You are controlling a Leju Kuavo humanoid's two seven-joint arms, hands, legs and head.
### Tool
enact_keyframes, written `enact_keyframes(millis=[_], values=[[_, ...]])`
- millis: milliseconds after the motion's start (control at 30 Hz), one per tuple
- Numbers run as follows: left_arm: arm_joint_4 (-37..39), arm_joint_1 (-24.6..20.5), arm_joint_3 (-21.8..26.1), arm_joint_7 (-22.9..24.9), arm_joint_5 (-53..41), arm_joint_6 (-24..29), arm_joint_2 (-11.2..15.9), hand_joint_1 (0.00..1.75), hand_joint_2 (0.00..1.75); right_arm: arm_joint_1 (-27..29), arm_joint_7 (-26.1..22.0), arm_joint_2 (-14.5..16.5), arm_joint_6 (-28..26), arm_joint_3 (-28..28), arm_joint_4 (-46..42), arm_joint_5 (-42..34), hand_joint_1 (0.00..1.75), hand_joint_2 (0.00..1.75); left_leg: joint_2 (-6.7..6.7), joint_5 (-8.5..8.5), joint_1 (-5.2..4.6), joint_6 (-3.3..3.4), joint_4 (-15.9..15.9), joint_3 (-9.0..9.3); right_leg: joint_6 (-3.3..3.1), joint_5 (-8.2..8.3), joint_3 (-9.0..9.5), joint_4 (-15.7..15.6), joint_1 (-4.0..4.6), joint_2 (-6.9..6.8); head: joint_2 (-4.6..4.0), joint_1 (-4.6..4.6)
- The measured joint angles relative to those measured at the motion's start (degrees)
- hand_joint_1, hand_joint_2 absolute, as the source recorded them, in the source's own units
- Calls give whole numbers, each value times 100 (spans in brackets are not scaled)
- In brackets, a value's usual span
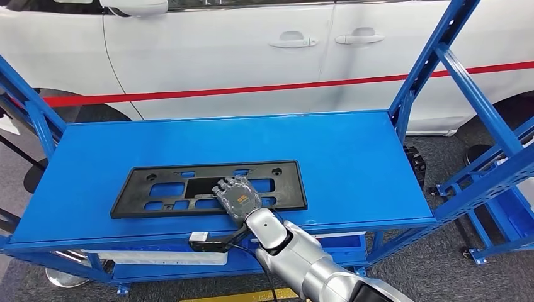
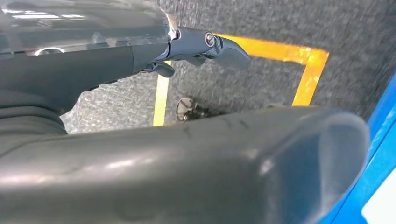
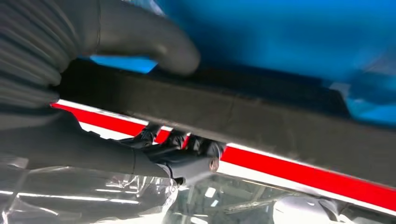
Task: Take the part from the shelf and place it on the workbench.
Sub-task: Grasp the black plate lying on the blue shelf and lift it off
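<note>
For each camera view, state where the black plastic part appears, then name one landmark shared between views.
Head view: the black part is over the blue shelf, its near edge raised in the right hand.
Left wrist view: not in it.
Right wrist view: the part is the dark band crossing the picture.
Shared landmark: the white car's red stripe.

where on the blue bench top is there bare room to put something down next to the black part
Bare blue top lies right of the black part, up to the shelf upright, and in a strip behind it toward the white car. A narrower patch sits at its left. The front edge is crowded by the right robot hand on the part.
</note>
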Motion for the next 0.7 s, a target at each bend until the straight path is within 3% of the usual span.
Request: enact_keyframes(millis=[67, 100, 133, 200, 233, 267, 333, 400, 467, 533, 567, 600, 633, 700], values=[[0, 1, 1, -10, -2, -7, 7, 0, 0, 3, -5, -6, -11, -9, 27, 13, 167, 175, 0, 1, -4, 7, 2, -7, 19, -176, -274, 579, -16, -1, 0, 0], [0, 1, 1, -18, -3, -14, 10, 0, 0, 0, -6, -7, -14, -13, 35, 15, 166, 175, -4, -1, -4, 6, 3, -1, 17, -97, -263, 565, -22, -2, -1, 0], [0, 2, 1, -35, -5, -31, 11, 0, 0, -4, -7, -8, -14, -18, 42, 15, 165, 175, -12, -4, -4, 1, 4, 11, 7, 70, -147, 342, -25, -3, -1, 0], [0, 4, 1, -91, -14, -79, 9, 0, 0, -18, -23, -8, -14, -37, 49, 14, 163, 175, -32, -20, -14, -23, 13, 31, -44, 436, 259, -460, -11, -3, -1, 1], [0, 5, 1, -131, -25, -102, 7, 0, 0, -26, -43, -8, -15, -51, 51, 13, 162, 175, -42, -26, -24, -48, 17, 32, -69, 536, 411, -776, 0, -4, 0, -3], [0, 6, 1, -172, -37, -118, 5, 0, 0, -32, -65, -8, -18, -66, 54, 13, 160, 175, -49, -32, -32, -77, 20, 30, -91, 574, 498, -965, 15, -2, 0, -4], [0, 9, 2, -283, -62, -132, 5, 0, 0, -41, -96, -8, -26, -102, 58, 13, 159, 175, -53, -31, -33, -148, 8, 36, -134, 576, 525, -1049, 30, 2, 0, -8], [0, 10, 4, -398, -78, -134, 13, 0, 87, -47, -115, -5, -33, -141, 63, 13, 161, 175, -46, -100, -17, -206, 77, 22, -195, 609, 558, -1110, 10, -5, 0, -8], [0, 11, 5, -498, -93, -134, 20, 0, 175, -50, -152, -3, -36, -183, 72, 13, 162, 175, -36, -389, -1, -251, 521, -168, -241, 638, 581, -1158, -14, -21, 0, -16], [0, 20, 11, -602, -103, -131, 20, 0, 175, -49, -196, -4, -37, -221, 83, 1, 162, 175, -31, -750, 14, -292, 1279, -508, -255, 640, 573, -1160, -9, -28, 0, -23], [0, 26, 17, -642, -106, -118, 20, 0, 175, -48, -237, -4, -38, -239, 86, -27, 162, 175, -30, -821, 22, -310, 1535, -621, -255, 640, 573, -1158, -7, -29, 0, -22], [0, 30, 26, -663, -110, -93, 20, 0, 175, -49, -321, -5, -38, -271, 89, -119, 162, 175, -28, -782, 32, -325, 1598, -642, -254, 639, 576, -1155, -8, -28, 0, -22], [0, 32, 37, -656, -115, -68, 22, 0, 175, -50, -482, -5, -25, -324, 85, -296, 162, 175, -25, -632, 45, -335, 1412, -543, -249, 636, 585, -1152, -12, -24, 0, -23], [0, 32, 58, -603, -124, -38, 31, 0, 175, -64, -1108, -10, 79, -534, 24, -944, 162, 175, -17, -267, 77, -349, 645, -143, -219, 619, 611, -1135, -10, -1, 0, -23]])
